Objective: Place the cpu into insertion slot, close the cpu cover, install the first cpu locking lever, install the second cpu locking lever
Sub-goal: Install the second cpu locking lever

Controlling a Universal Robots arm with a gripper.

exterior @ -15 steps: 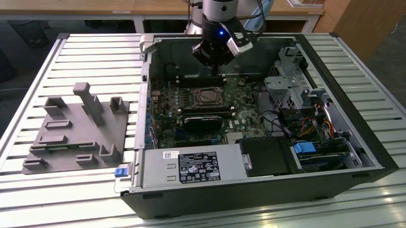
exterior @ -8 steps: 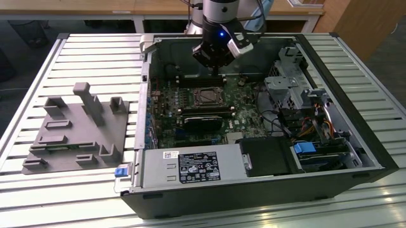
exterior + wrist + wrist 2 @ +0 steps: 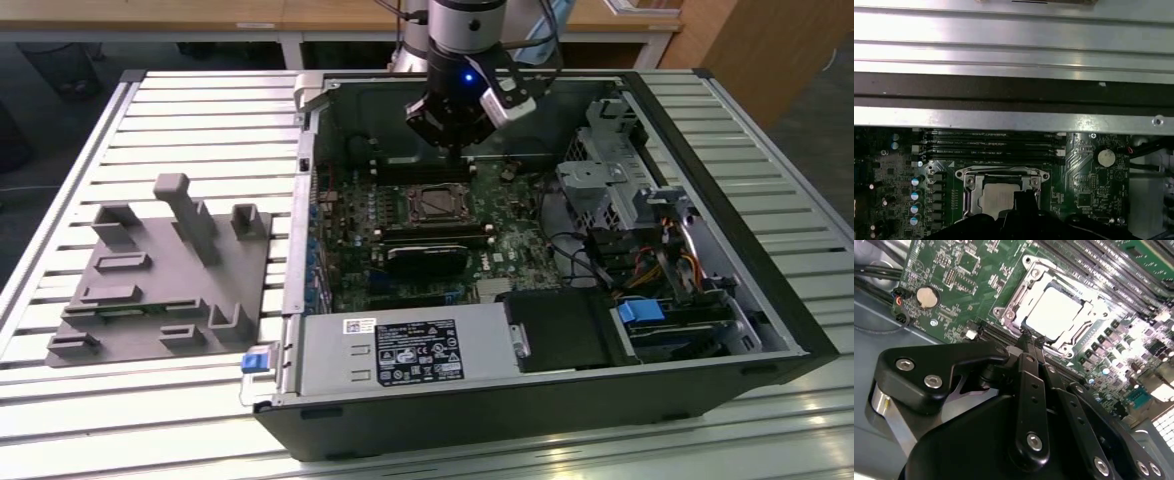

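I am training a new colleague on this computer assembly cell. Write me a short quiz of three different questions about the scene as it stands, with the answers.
1. True or false: the cpu cover lies flat around the cpu, whose metal top shows through its window.
2. Where is the hand in the exterior view?
A. Above the circuit board, close to the cpu cover.
B. Over the grey fixture outside the case.
C. Over the power supply box.
3. Fill in: the round silver coin battery sits on the green circuit ____.

Key: 1 true; 2 A; 3 board.
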